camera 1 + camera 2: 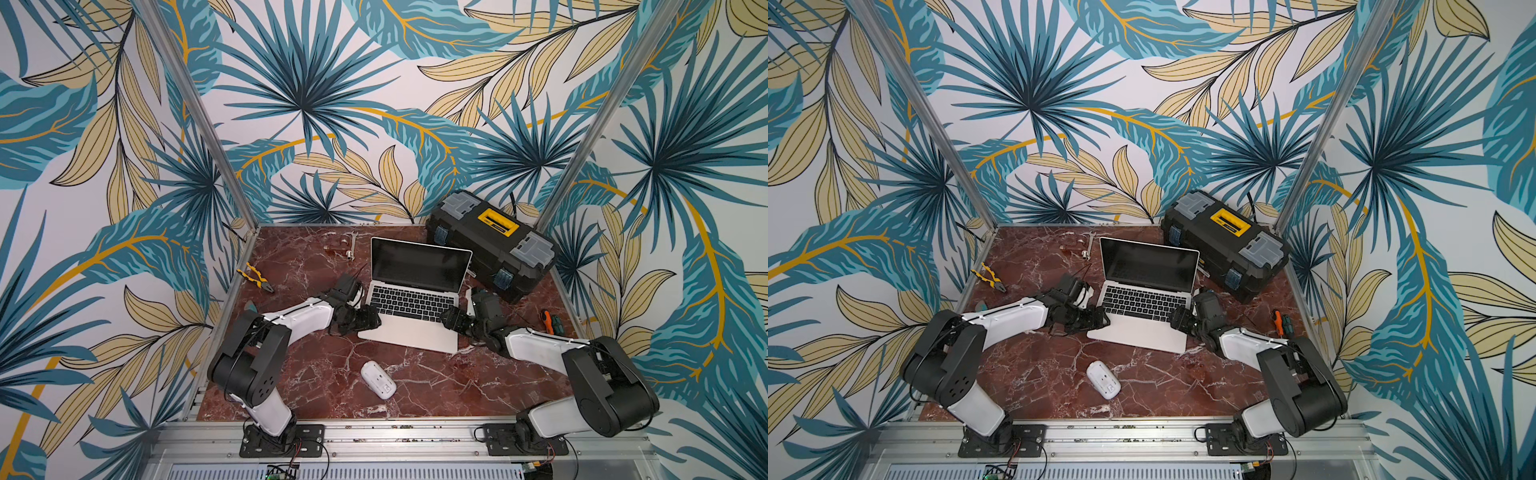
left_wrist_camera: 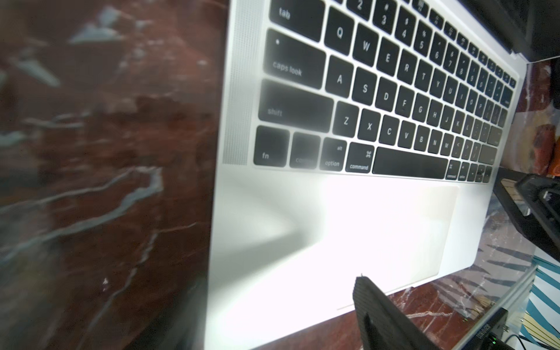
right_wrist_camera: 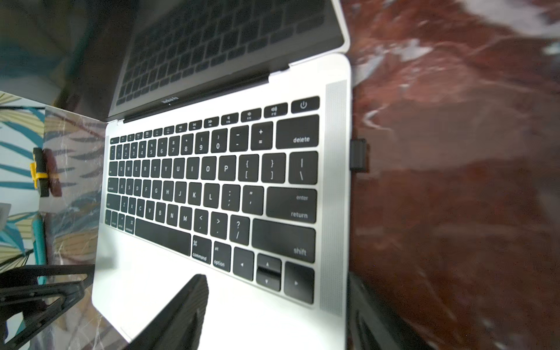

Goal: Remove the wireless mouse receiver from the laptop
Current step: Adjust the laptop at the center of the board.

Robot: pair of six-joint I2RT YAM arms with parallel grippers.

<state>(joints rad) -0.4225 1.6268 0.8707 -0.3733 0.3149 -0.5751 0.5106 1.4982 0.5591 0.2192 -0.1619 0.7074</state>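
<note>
Laptop [image 2: 272, 242] on red marble table [image 2: 91, 181]; black fingertip [image 2: 368, 292] over palm rest.

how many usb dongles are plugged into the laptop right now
1: a small black receiver sticks out of the edge of the laptop beside the delete key. The opposite edge, in the left wrist view, shows none; the back edge is hidden.

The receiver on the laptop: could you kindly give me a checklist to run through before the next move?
1. Receiver visible, plugged into the laptop's right edge: ok.
2. Right gripper open: ok.
3. Right gripper level with the receiver: not ok; its fingers reach only the arrow keys, while the receiver sits by the backslash key.
4. Left gripper steadying the laptop: cannot tell.
</note>
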